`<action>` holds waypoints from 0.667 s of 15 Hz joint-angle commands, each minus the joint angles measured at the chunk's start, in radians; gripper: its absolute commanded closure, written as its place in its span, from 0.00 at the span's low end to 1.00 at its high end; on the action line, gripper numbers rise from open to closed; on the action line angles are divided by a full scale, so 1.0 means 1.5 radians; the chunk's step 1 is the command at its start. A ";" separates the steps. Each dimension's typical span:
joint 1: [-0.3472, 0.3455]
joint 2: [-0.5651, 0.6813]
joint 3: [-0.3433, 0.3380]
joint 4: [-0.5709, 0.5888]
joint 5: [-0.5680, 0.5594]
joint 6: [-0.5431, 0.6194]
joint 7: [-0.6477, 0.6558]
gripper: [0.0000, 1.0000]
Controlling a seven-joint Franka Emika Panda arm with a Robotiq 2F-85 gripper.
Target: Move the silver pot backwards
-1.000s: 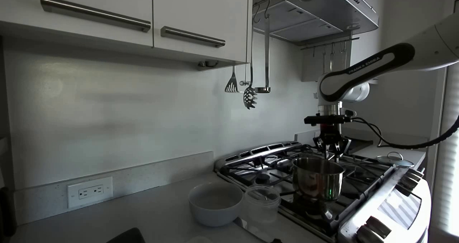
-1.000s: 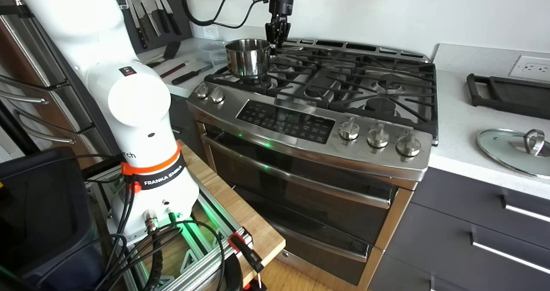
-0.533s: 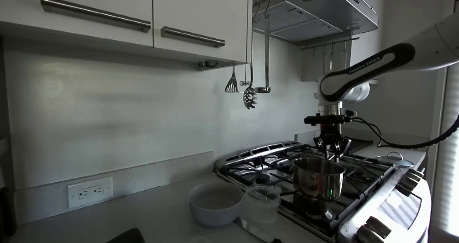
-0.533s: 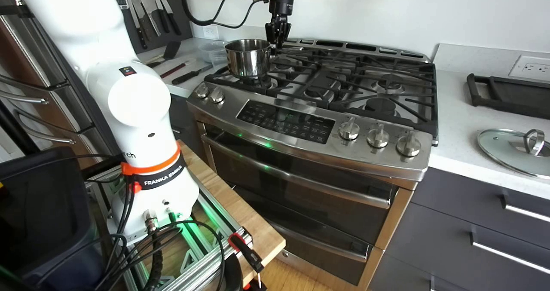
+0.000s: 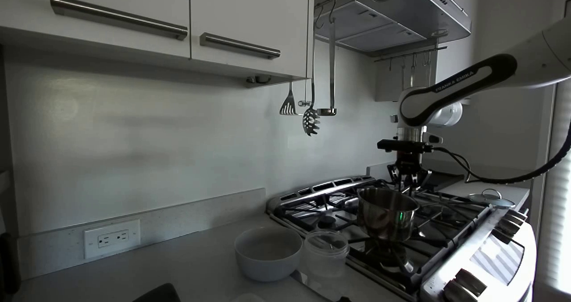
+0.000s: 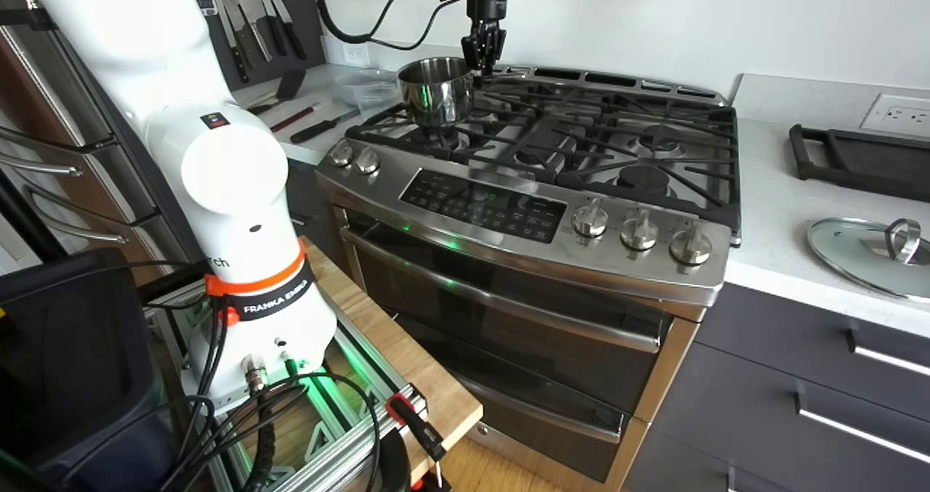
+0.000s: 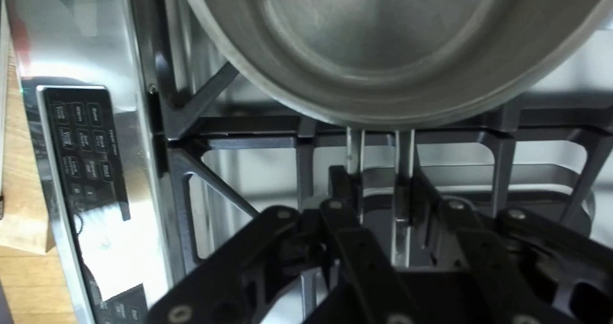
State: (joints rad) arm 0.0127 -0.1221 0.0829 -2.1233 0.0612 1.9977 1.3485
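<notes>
The robot arm (image 5: 455,81) reaches over the stove (image 6: 614,248) with its jaws pointing down, drawn in narrow and holding the silver pot (image 6: 436,103) by its handle (image 7: 404,159). In the wrist view the handle shows as two parallel metal rods (image 7: 355,151), with one jaw along each outer side of the pair, and the inside of the pot shows from above. The pot is over the front burner (image 6: 439,140) at the end of the stove nearest the pale bowl (image 5: 267,266) and the clear tub (image 5: 327,262). It leans a little, and its base looks just clear of the grate (image 7: 249,123). The bowl and the tub stand just beside each other on the counter (image 5: 200,262); whether they touch cannot be told. Past the opposite end of the stove, on another stretch of counter, a glass lid (image 6: 846,248) lies near a black tray (image 6: 879,161). In an exterior view a spatula (image 5: 289,104), a slotted spoon (image 5: 307,122) and a ladle (image 5: 328,111) hang in front of the pale wall (image 5: 178,146), and the range hood (image 5: 415,7) juts out above the stove.
</notes>
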 commanded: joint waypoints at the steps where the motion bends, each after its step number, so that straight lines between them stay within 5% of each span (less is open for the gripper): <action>1: 0.000 0.004 -0.009 -0.002 0.020 0.057 -0.012 0.92; 10: -0.001 0.052 -0.025 0.041 0.083 0.081 -0.106 0.92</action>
State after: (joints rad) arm 0.0124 -0.0855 0.0591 -2.1139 0.1492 2.1264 1.2444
